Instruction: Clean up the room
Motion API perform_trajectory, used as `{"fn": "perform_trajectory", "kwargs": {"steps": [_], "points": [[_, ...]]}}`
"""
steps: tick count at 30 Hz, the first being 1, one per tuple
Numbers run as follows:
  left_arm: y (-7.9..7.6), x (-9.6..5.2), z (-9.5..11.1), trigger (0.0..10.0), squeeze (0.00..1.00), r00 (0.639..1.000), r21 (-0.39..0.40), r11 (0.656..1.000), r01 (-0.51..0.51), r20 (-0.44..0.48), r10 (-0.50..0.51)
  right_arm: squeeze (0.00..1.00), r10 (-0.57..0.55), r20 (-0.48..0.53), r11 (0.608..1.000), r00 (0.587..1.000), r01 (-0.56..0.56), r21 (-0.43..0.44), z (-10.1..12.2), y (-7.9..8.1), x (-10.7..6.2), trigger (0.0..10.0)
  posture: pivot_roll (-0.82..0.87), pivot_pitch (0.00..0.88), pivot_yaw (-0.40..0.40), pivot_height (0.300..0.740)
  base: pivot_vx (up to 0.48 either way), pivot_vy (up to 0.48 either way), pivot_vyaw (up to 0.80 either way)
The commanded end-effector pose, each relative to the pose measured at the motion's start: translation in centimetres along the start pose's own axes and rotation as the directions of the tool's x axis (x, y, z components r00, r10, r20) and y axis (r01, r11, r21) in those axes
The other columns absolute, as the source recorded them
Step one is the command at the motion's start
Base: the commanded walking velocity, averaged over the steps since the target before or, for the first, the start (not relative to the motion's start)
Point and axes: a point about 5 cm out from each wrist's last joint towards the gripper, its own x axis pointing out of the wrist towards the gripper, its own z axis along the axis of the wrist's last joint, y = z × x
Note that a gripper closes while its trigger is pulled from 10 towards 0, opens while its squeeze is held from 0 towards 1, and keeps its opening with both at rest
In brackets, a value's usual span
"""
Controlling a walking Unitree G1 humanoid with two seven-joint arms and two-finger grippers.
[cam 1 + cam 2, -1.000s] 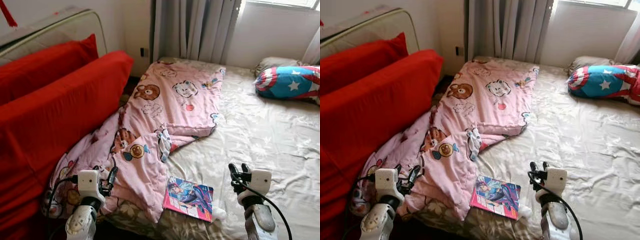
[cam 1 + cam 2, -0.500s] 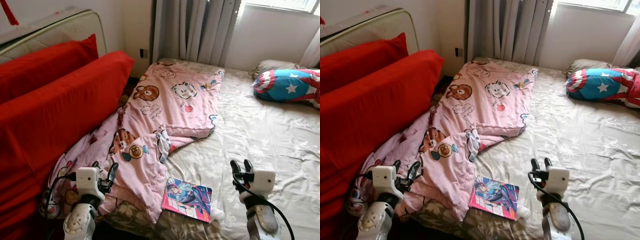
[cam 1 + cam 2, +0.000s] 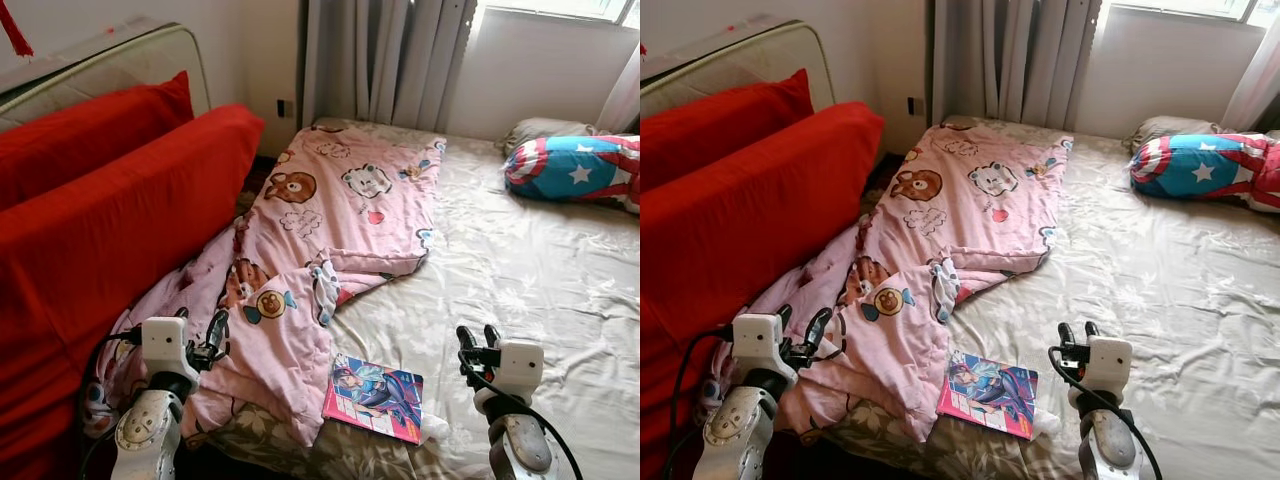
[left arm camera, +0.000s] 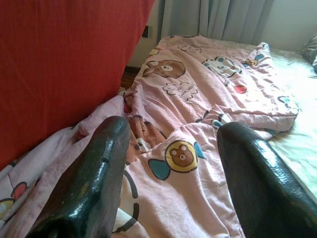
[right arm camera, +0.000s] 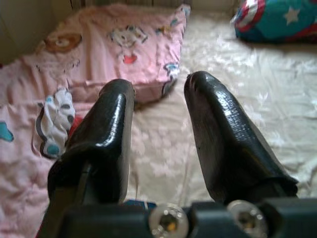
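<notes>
Item: pink blanket (image 3: 330, 240), rumpled along the bed's (image 3: 530, 290) left side, its lower corner spilling over the edge beside the red sofa (image 3: 110, 220). Magazine (image 3: 376, 396) flat at the near bed edge, just beside the blanket's fold.
Step, judged: approach; nothing held.
Left tool (image 3: 200, 333) spread wide over the hanging corner; right tool (image 3: 477, 337) parted narrowly, above bare sheet.
Next: lower left tool onto the fabric.
Room: tight by the sofa, open sheet rightward toward the star-patterned pillow (image 3: 575, 167).

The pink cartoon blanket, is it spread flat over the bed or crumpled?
Crumpled in part. The pink cartoon blanket lies flat at its far end, but its near part is bunched and hangs off the bed edge.
</notes>
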Motion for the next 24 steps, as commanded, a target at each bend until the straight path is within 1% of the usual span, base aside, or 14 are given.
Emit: {"fn": "perform_trajectory", "kwargs": {"steps": [1, 4, 7, 12, 15, 16, 24], "points": [[-0.15, -0.15, -0.08, 10.0, 0.00, 1.000, -0.011, 1.000, -0.003, -0.010, 0.003, 0.00, -0.015, 0.004, 1.000, 1.000, 0.015, -0.001, 0.22, -0.15, 0.08, 10.0, 0.00, 0.000, -0.047, 0.691, 0.000, 0.000, 0.00], [-0.40, -0.24, -0.16, 10.0, 0.00, 1.000, -0.017, 1.000, 0.001, -0.014, -0.001, 0.00, -0.020, -0.017, 1.000, 1.000, 0.020, -0.002, -0.01, -0.02, 0.23, 10.0, 0.01, 0.000, -0.055, 0.691, 0.000, 0.000, 0.00], [-0.48, -0.20, -0.18, 10.0, 0.00, 1.000, -0.019, 1.000, -0.002, -0.031, 0.001, 0.00, -0.005, -0.052, 1.000, 0.999, 0.005, -0.009, -0.14, 0.50, 0.45, 10.0, 0.01, 0.000, -0.063, 0.686, 0.000, 0.000, 0.00], [-0.64, -0.35, -0.25, 10.0, 0.00, 0.999, -0.024, 1.000, -0.006, -0.034, 0.005, 0.00, 0.006, -0.042, 1.000, 0.999, -0.007, -0.016, -0.11, 0.51, 0.22, 10.0, 0.01, 0.000, -0.068, 0.657, 0.000, 0.000, 0.00], [-0.67, -0.35, -0.25, 10.0, 0.00, 0.999, -0.025, 1.000, -0.007, -0.037, 0.006, 0.00, 0.005, -0.045, 1.000, 0.999, -0.006, -0.024, -0.17, 0.38, 0.11, 10.0, 0.01, 0.000, -0.069, 0.657, 0.000, 0.000, 0.00], [-0.68, -0.36, -0.24, 10.0, 0.00, 0.999, -0.026, 1.000, -0.008, -0.040, 0.007, 0.00, -0.005, -0.056, 0.999, 0.998, 0.003, -0.041, -0.26, 0.25, 0.06, 10.0, 0.01, 0.000, -0.069, 0.657, 0.000, 0.000, 0.00], [-0.62, -0.15, -0.20, 10.0, 0.00, 0.999, -0.025, 1.000, -0.009, -0.047, 0.008, 0.00, -0.005, -0.051, 1.000, 0.999, 0.004, -0.029, -0.08, 0.44, 0.40, 10.0, 0.01, 0.000, -0.066, 0.657, 0.000, 0.000, 0.00]]}}
